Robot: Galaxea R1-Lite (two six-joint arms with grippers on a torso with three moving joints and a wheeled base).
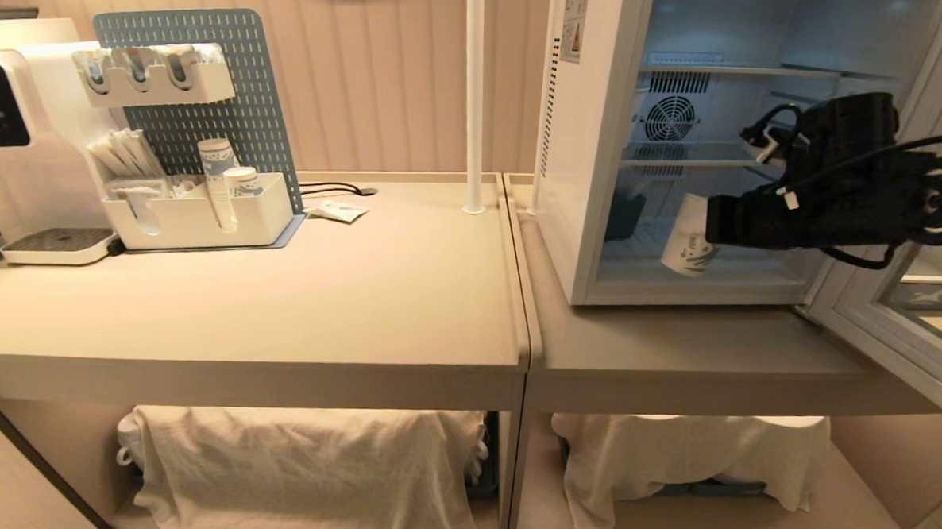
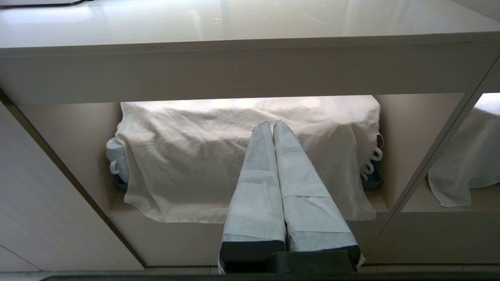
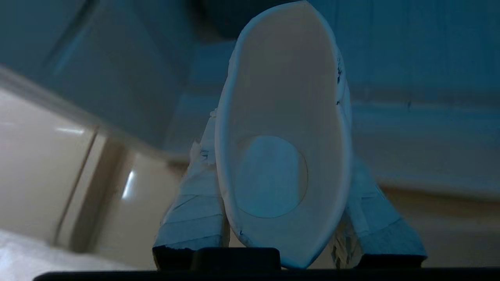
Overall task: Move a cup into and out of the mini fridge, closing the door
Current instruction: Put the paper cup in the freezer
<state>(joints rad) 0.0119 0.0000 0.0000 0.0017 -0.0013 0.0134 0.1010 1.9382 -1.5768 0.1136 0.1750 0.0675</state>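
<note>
Beige counters (image 1: 278, 304) run along a ribbed wall, with the mini fridge (image 1: 580, 142) standing on the right-hand unit, its door (image 1: 897, 331) swung wide open to the right. Reaching in from the right, the right gripper (image 1: 707, 227) pinches the cup (image 1: 688, 246) between its taped fingers (image 3: 195, 203), squeezing the rim into an oval as seen in the right wrist view. In the head view the cup, tilted and showing its blue print, hangs at the front opening of the fridge, just above the lowest shelf; whether it touches the shelf cannot be told. A round rear fan (image 1: 670, 118) shows behind the upper shelves. Lower down, the left gripper (image 2: 272, 127) sits parked in front of the open shelf under the counter, its two wrapped fingers pressed together and holding nothing, pointing at a white cloth (image 2: 218, 156) draped over stored items. On the left counter stand a blue pegboard organiser (image 1: 199, 125) and a drinks machine (image 1: 8, 117).
</note>
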